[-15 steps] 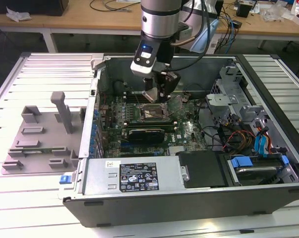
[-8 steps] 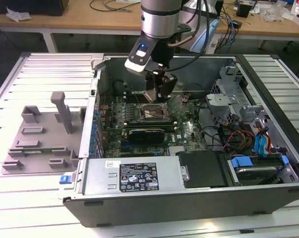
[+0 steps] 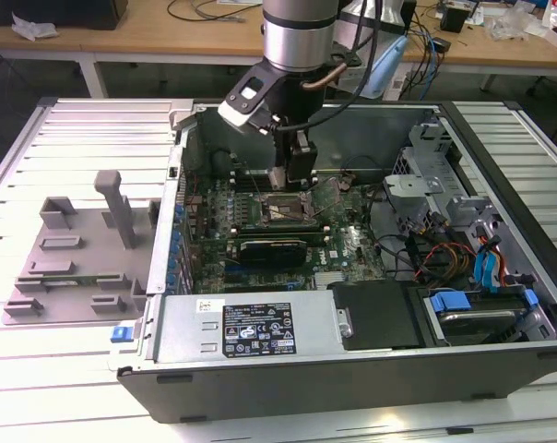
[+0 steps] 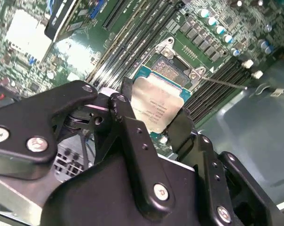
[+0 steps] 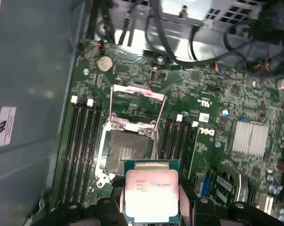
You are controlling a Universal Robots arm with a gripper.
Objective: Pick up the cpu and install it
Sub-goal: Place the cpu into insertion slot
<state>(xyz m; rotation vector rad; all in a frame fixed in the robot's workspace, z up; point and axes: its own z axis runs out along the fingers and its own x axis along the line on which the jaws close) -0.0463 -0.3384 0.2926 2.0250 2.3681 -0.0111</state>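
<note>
Inside computer case [image 3: 352, 383], cpu [image 5: 151, 193] held in jaws, socket [image 5: 128, 151] empty

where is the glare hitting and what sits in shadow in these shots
Second wrist view: strong glare washes out the heatsink and a patch of motherboard beside it, while the cpu top shines evenly. First wrist view: the cpu lid reflects pale light and the open socket sits dark. Exterior view: the table slats are bright, and the case interior under the arm is dimmer.

Printed label [image 3: 258, 330] on the power supply [image 3: 191, 325]; fine print on the cpu [image 5: 151, 192] lid; white logo on the motherboard [image 5: 212, 108]; small print illegible.
</note>
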